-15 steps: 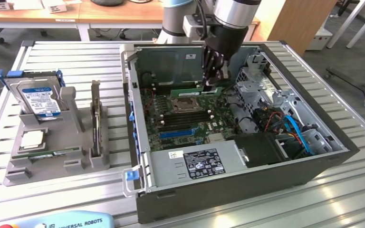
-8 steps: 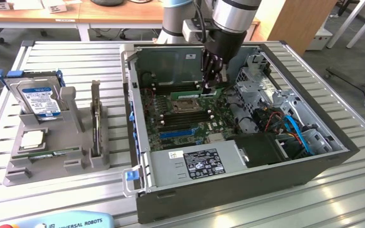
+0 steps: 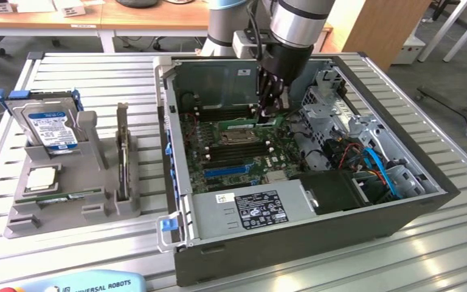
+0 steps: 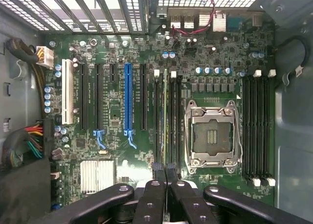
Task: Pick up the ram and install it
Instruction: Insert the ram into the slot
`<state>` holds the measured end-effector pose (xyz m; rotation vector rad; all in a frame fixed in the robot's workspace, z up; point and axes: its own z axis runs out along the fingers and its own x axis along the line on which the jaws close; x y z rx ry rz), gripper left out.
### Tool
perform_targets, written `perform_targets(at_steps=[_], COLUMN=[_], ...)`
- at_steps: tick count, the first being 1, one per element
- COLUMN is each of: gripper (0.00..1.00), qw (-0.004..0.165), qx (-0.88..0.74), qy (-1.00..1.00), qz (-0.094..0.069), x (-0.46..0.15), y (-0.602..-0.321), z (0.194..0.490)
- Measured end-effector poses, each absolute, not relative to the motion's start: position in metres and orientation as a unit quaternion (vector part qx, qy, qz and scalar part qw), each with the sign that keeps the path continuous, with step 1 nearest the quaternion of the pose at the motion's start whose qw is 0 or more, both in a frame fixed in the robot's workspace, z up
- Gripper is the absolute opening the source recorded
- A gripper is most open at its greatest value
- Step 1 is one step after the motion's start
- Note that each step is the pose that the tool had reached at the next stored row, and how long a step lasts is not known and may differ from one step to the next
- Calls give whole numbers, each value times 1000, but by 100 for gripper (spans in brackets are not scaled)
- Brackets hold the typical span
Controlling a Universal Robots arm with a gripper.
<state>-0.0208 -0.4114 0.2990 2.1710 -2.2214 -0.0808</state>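
1. Exterior view: an open computer case (image 3: 242,255) lies on a slatted metal table (image 3: 95,73). The robot arm reaches down into it.
2. The gripper (image 3: 267,111) sits low over the board (image 3: 233,161), near the socket (image 3: 238,135).
3. From this side the ram shows as a green strip at the tips of its dark fingers.
4. In the wrist view, the gripper (image 4: 165,174) has its fingers pressed almost together, pinching the ram (image 4: 165,116) by its upper edge.
5. The ram is seen edge-on, as a thin pale-green line. Its label and chips are hidden.
6. The ram runs along the bank of slots (image 4: 179,116) just beside the socket (image 4: 211,136), between that socket and a blue slot (image 4: 128,101).
7. The ram is not seated in a slot but held above it.
8. The gripper's black links are cut off at the picture's edge.
9. At the exterior view's left, well apart from the case, stands a grey holder (image 3: 55,213). It carries an upright drive (image 3: 51,125) and a flat silver chip (image 3: 41,176).
10. A thin dark part (image 3: 122,152) also stands on edge in the holder. What it is cannot be made out.
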Motion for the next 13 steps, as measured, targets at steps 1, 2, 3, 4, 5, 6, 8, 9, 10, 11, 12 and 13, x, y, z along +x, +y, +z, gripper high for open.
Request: perform_targets(at_steps=[1, 2, 3, 4, 5, 6, 8, 9, 10, 11, 12, 13], gripper=[11, 11, 11, 11, 11, 11, 11, 11, 11, 11, 11, 11], qw=[17, 17, 17, 17, 17, 17, 17, 17, 17, 17, 17, 17], qx=[699, 699, 699, 699, 699, 699, 699, 699, 699, 699, 699, 699], qy=[-715, -715, -715, -715, -715, -715, -715, -715, -715, -715, -715, -715], qz=[-26, -26, -26, -26, -26, -26, -26, -26, -26, -26, -26, -26], x=[-21, -21, -21, -21, -21, -21, -21, -21, -21, -21, -21, -21], y=[-411, -411, -411, -411, -411, -411, -411, -411, -411, -411, -411, -411], z=[298, 298, 297, 296, 295, 294, 292, 291, 290, 289, 289, 288])
